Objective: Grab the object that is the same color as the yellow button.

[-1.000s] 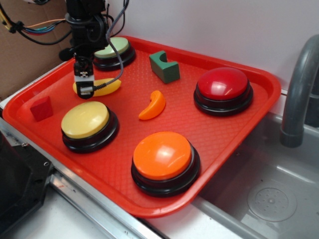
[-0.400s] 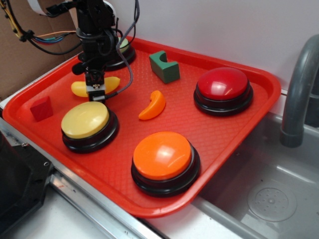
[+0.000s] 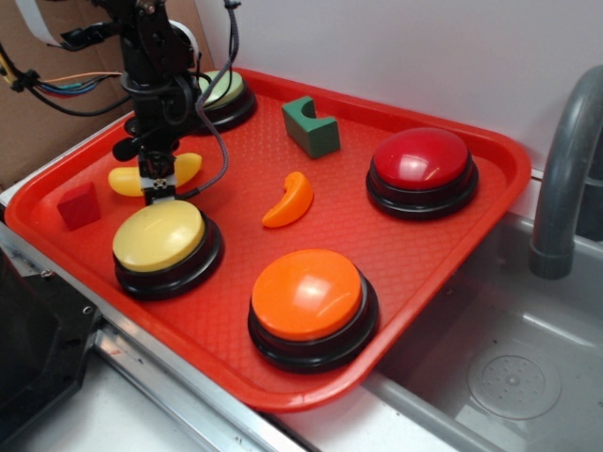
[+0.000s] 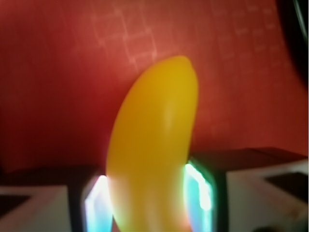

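Note:
The yellow banana toy (image 3: 123, 179) lies low over the red tray (image 3: 236, 325) at the back left, just behind the yellow button (image 3: 157, 235). My gripper (image 3: 157, 185) comes straight down over the banana's middle and hides it; both ends stick out to the sides. In the wrist view the banana (image 4: 154, 130) fills the gap between my fingers (image 4: 95, 203), which press on both its sides; the gripper (image 4: 149, 193) is shut on it. I cannot tell whether the banana touches the tray.
On the tray: a pale-green button (image 3: 224, 89) behind the arm, a green notched block (image 3: 311, 125), an orange wedge (image 3: 290, 200), a red button (image 3: 421, 160), an orange button (image 3: 306, 294), a red cube (image 3: 78, 205). A sink (image 3: 509, 377) and grey faucet (image 3: 565, 179) are at the right.
The gripper and the banana have shifted together to the left and slightly toward the front, closer to the red cube. The fingers now clasp the banana.

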